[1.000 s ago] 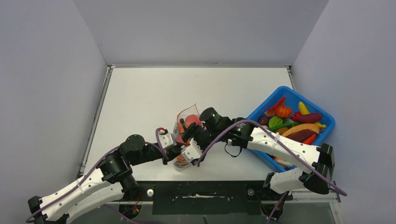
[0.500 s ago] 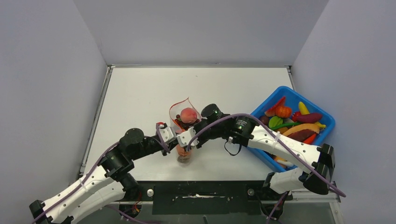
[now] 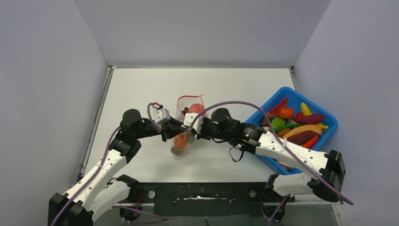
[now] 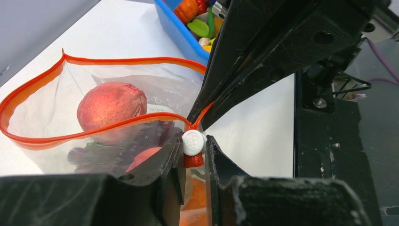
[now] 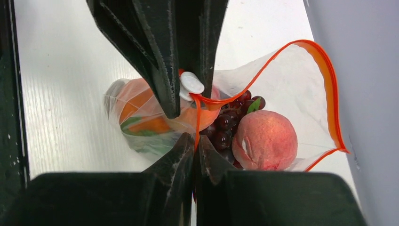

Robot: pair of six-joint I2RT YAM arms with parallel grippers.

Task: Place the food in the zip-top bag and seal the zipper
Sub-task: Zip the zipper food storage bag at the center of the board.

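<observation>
The clear zip-top bag (image 3: 187,113) hangs between my two grippers over the middle of the table. Its mouth gapes, and the orange-red zipper (image 5: 330,89) forms an open loop. Food inside it: a peach (image 5: 266,140), dark grapes (image 5: 223,125), and orange and green pieces (image 5: 141,113) lower down. My left gripper (image 4: 194,142) is shut on the zipper's white slider (image 4: 193,141) at one end of the mouth. Facing it, my right gripper (image 5: 195,139) is shut on the orange strip just beside the slider (image 5: 191,83). In the top view both grippers meet at the bag's near corner (image 3: 186,131).
A blue bin (image 3: 284,89) holding several more toy fruits and vegetables stands at the right of the table, under my right arm. Its corner shows behind the bag in the left wrist view (image 4: 181,35). Grey walls enclose the table on three sides.
The right gripper went from open to shut on the bag's strip. Both grippers carried the bag away from the near edge, and the bag's mouth now stands wider.
</observation>
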